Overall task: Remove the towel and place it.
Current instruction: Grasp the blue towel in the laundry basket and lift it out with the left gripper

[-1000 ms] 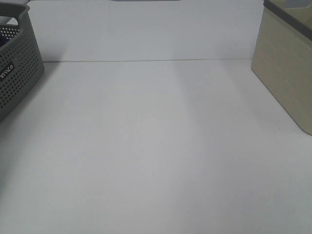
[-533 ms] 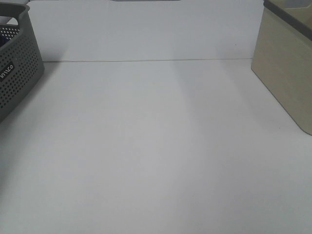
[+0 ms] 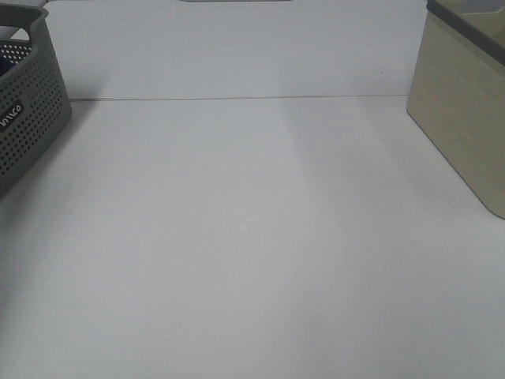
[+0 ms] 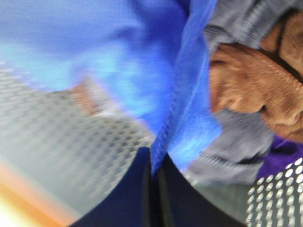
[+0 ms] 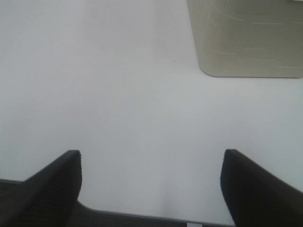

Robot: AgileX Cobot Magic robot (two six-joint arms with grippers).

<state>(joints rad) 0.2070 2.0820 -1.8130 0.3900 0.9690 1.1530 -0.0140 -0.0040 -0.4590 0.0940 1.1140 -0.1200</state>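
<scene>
In the left wrist view the royal-blue fuzzy towel (image 4: 142,71) fills much of the picture, blurred by motion. My left gripper (image 4: 154,161) is shut on the towel's stitched edge, which rises from between the two dark fingers. The towel lies over other cloths inside a perforated grey basket (image 4: 279,198). My right gripper (image 5: 154,184) hangs open over the bare white table (image 5: 118,94), with nothing between its fingers. The exterior high view shows neither gripper and no towel.
A brown cloth (image 4: 255,90), a grey knit cloth (image 4: 236,23) and a purple cloth (image 4: 284,158) lie beside the towel. The grey basket (image 3: 28,110) stands at the table's left edge, a beige basket (image 3: 465,110) at the right, also the beige basket (image 5: 246,38).
</scene>
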